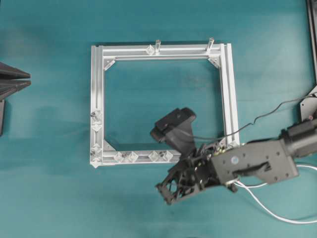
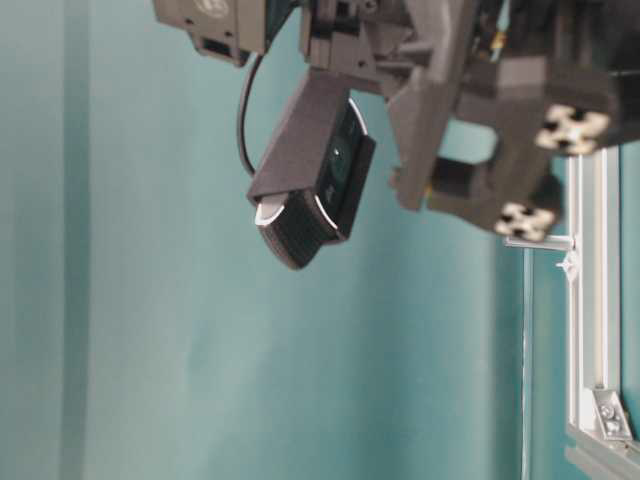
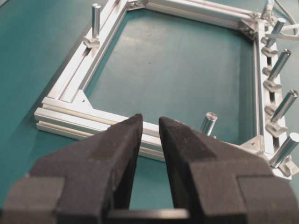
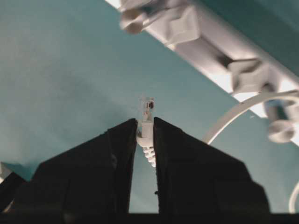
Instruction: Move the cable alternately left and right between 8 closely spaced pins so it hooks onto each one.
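Observation:
My right gripper [image 4: 145, 122] is shut on the small white plug [image 4: 146, 112] at the end of the cable [image 4: 243, 109]; the plug's tip sticks out past the fingertips. Overhead, this gripper [image 1: 166, 194] hovers just below the middle of the silver frame's [image 1: 228, 99] bottom rail. The cable [image 1: 267, 208] trails off to the right behind the arm. Translucent pins [image 1: 132, 156] stand along the bottom rail and more pins [image 1: 96, 127] on the left rail. My left gripper [image 3: 150, 122] is open and empty, left of the frame, with a row of pins [image 3: 280, 65] to its right.
Two taller grey posts [image 1: 157, 45] stand on the frame's top rail. The right wrist camera [image 1: 173, 126] hangs over the frame's lower right part. A thin black wire [image 1: 267, 115] runs across the right rail. Teal table surface [image 1: 49, 198] surrounds the frame.

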`<action>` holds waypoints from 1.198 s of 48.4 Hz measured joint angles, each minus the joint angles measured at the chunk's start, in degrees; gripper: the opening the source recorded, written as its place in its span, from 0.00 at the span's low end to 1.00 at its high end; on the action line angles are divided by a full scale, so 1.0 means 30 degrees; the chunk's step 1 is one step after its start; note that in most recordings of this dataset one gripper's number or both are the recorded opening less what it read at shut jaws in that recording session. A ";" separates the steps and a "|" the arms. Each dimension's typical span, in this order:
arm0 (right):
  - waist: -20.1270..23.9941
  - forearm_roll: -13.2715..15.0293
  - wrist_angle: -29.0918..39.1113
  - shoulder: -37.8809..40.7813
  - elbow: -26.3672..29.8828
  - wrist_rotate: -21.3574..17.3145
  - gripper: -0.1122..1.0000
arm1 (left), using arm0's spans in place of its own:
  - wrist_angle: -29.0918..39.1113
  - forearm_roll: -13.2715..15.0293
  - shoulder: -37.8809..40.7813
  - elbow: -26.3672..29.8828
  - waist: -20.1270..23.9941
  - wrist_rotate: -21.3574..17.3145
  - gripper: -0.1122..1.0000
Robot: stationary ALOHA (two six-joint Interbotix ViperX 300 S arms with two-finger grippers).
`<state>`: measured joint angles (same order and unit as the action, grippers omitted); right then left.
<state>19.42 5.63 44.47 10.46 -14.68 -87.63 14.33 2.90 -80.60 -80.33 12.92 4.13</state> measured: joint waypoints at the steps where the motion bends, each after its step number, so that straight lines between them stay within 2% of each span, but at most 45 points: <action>1: 0.0117 -0.0029 0.0000 0.0117 0.0146 0.0000 0.22 | -0.0029 0.0000 0.0000 0.0000 0.0000 0.0000 0.34; 10: 0.0996 -0.0029 0.0293 0.1553 0.2168 0.0176 0.22 | 0.0000 0.0000 0.0000 0.0000 0.0000 0.0000 0.34; 15: 0.1377 -0.0059 0.1406 0.2109 0.3281 0.0498 0.22 | 0.0000 0.0000 0.0000 0.0000 0.0000 0.0000 0.34; 22: 0.1406 -0.0088 0.2607 0.2637 0.4570 0.1523 0.22 | 0.0000 0.0000 0.0029 0.0000 0.0000 0.0000 0.35; 30: 0.1289 0.0000 0.2637 0.3662 0.5859 0.2695 0.22 | 0.0000 0.0000 0.0000 0.0000 0.0000 0.0000 0.34; 41: 0.0498 0.0059 0.2607 0.5068 0.7148 0.3984 0.22 | 0.0000 0.0000 0.0000 0.0000 0.0000 0.0000 0.34; 58: -0.1230 0.0879 0.2695 0.5186 0.7266 0.4072 0.22 | 0.0000 0.0000 -0.0029 0.0000 0.0000 0.0000 0.34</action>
<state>15.73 8.26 52.56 26.02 7.12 -75.41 14.33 2.90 -80.68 -80.33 12.92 4.13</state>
